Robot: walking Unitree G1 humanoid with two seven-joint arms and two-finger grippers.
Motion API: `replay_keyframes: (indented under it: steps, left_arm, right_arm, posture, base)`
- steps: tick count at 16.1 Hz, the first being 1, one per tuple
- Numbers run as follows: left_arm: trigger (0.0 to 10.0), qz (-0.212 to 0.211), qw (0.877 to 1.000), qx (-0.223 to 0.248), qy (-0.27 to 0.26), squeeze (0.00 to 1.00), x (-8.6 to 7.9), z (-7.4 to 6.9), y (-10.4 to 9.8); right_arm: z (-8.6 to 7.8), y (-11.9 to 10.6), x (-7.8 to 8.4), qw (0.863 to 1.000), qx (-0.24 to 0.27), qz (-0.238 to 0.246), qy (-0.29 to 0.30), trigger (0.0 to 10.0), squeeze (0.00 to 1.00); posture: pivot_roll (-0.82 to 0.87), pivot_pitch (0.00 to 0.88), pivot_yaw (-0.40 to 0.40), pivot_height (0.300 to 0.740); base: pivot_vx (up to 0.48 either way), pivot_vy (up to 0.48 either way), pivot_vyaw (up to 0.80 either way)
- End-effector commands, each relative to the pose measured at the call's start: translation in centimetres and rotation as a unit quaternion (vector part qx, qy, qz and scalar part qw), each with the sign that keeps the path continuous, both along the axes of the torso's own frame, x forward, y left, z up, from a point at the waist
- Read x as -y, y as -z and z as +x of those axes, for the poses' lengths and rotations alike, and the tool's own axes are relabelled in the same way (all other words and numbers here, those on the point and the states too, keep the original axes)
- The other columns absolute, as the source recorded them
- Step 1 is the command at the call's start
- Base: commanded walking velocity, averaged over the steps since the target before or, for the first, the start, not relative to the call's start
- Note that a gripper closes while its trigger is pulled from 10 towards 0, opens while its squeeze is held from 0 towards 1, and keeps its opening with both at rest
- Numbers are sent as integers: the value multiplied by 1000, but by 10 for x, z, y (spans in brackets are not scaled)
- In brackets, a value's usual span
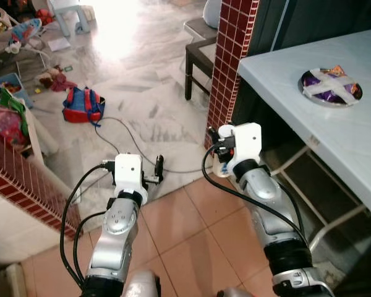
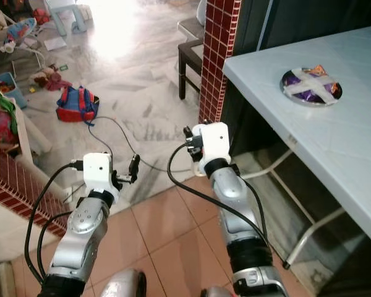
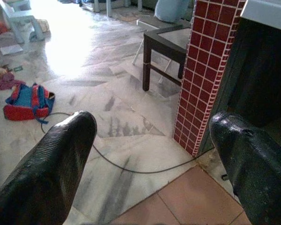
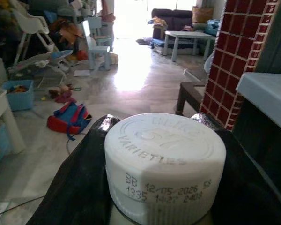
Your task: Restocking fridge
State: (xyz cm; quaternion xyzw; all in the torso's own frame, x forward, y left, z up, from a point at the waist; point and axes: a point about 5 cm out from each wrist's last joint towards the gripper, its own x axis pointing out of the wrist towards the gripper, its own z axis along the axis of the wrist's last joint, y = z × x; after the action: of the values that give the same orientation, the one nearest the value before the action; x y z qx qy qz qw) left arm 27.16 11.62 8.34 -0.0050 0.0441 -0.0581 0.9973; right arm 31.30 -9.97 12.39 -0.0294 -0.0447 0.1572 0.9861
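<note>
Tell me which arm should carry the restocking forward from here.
Right. The right gripper is already shut on a white-capped container, beside the table. The left gripper is open and holds nothing, out over the floor.

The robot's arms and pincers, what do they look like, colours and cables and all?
Both arms are silver metal tubes with black joint bands. Each wrist ends in a white boxy housing, and black cables loop from it down along the forearm. The left pincer has two long, rounded black fingers with a fine textured surface. The right pincer has the same black fingers.
</note>
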Motion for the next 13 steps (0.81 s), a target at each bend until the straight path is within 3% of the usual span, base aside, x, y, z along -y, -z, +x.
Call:
replay_keyframes:
  steps: [1,8,13]
  left_arm:
    - [10000,2,1000,-5,-4,0,-2,-1,2]
    - [10000,5,1000,-7,-4,0,-3,0,5]
    - [10000,40,999,17,13,0,-11,14,-4]
  right_arm:
    - [0,-6,-6,1000,15,5,-14,10000,0]
    - [0,-1,-1,1000,11,4,-8,10000,0]
    - [7,-6,-7,999,29,-23,-4,10000,0]
  posture:
    - [51,0,15,740]
    - [44,0,30,740]
    - [64,0,40,740]
  base:
    - [-281,0,0]
    - [-281,0,0]
    - [0,0,0]
